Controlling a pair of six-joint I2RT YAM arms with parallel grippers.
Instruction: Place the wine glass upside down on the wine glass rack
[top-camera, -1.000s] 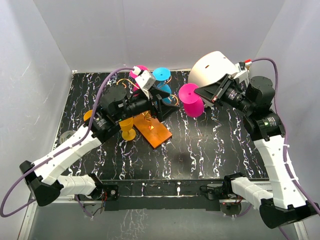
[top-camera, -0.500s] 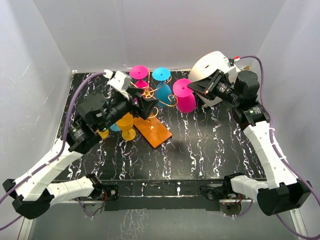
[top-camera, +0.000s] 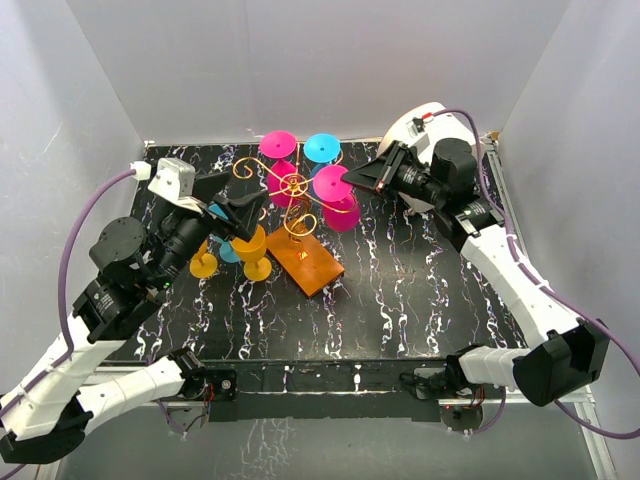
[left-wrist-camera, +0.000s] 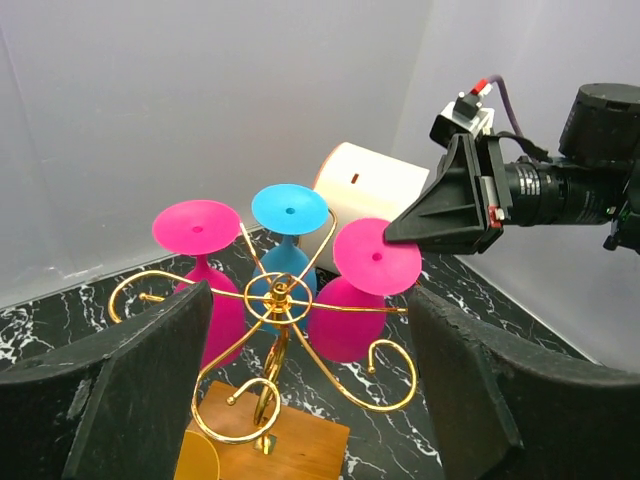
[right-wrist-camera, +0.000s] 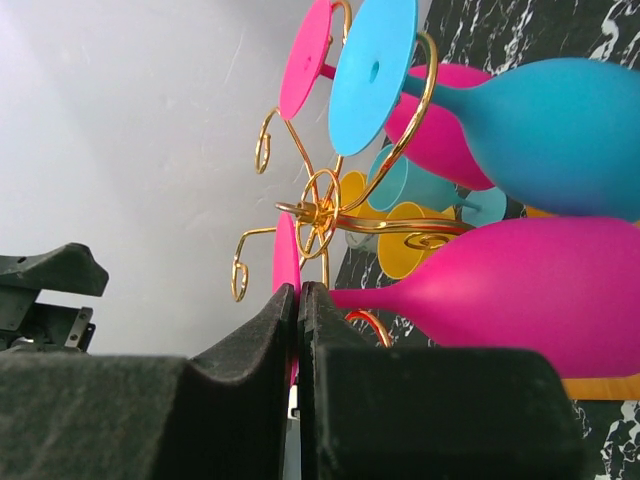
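Observation:
The wine glass rack (top-camera: 295, 186), gold wire on an orange base (top-camera: 312, 264), stands mid-table. My right gripper (top-camera: 349, 183) is shut on the flat foot of a pink wine glass (top-camera: 343, 212), held upside down at the rack's right side. In the left wrist view this wine glass (left-wrist-camera: 346, 320) hangs bowl-down with its foot just above a rack (left-wrist-camera: 275, 292) arm; I cannot tell whether it rests there. The right wrist view shows my right gripper (right-wrist-camera: 298, 300) pinching the foot's edge, with the bowl (right-wrist-camera: 520, 290) to the right. My left gripper (top-camera: 240, 210) is open and empty, left of the rack.
A pink glass (top-camera: 278, 148) and a blue glass (top-camera: 322, 150) hang upside down at the rack's far side. Yellow glasses (top-camera: 252, 250) and a teal one (top-camera: 228, 252) sit left of the base. A white domed object (top-camera: 425, 135) stands at the back right.
My right gripper carried the pink wine glass leftward up to the rack. My left arm drew back to the left, away from the rack, its gripper still open.

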